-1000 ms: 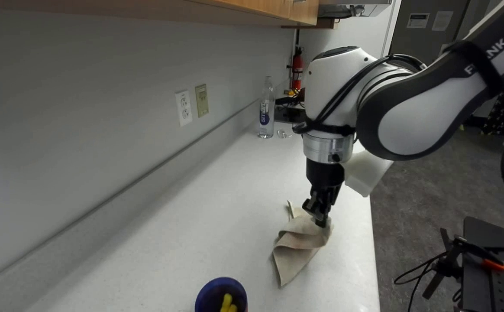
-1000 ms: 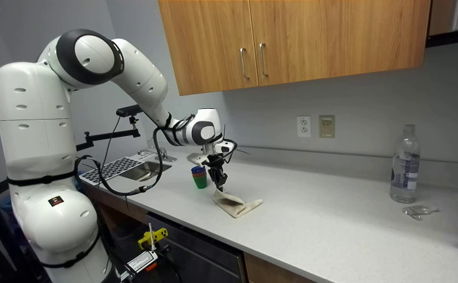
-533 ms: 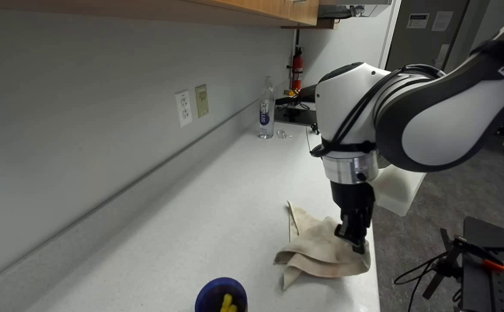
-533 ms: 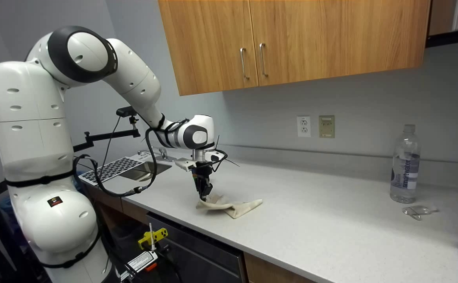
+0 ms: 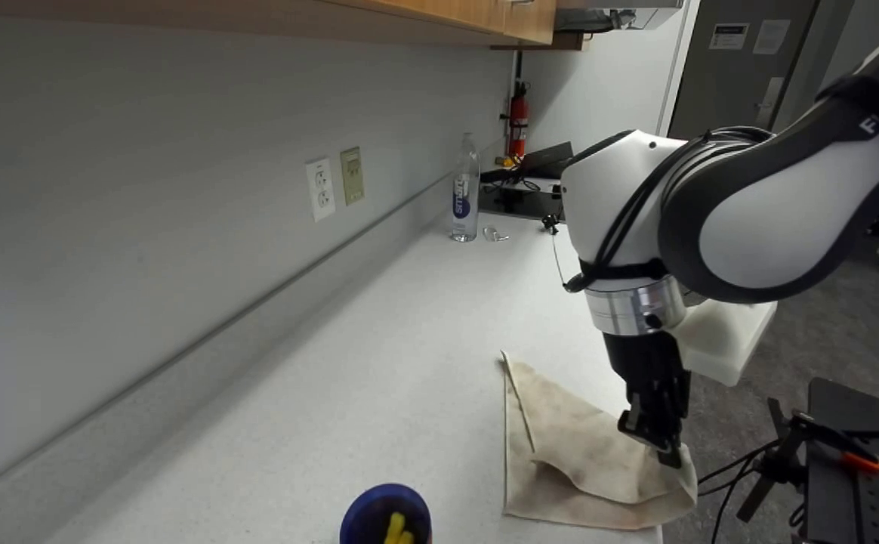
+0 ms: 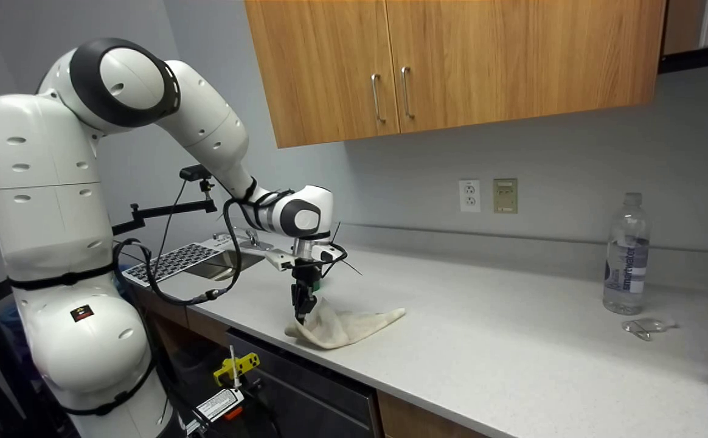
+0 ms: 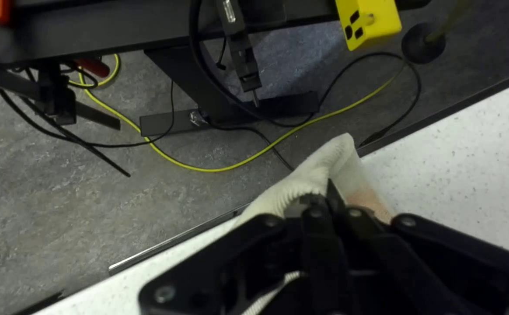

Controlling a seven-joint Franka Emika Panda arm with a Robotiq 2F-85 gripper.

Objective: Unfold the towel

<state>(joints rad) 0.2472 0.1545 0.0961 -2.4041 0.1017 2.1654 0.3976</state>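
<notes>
likely mid-unfold of towel [image 5: 587, 442] | clamped on raised part with gripper [image 5: 667, 455] | next, probably: lower, spread flat on counter [image 5: 402, 363], then release

Gripper [image 7: 324, 199] has got a bit of the towel [image 7: 296, 181] pinched, and a kinda bunched-up part pokes past the edge of the counter [image 7: 464, 148]. Past that, gray floor [image 7: 119, 210] with a yellow cable [image 7: 213, 170] looping across, plus a yellow box [image 7: 374, 22].

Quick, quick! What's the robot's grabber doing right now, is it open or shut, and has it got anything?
Gripper: closed, holding the towel by a bit near its edge.
</notes>
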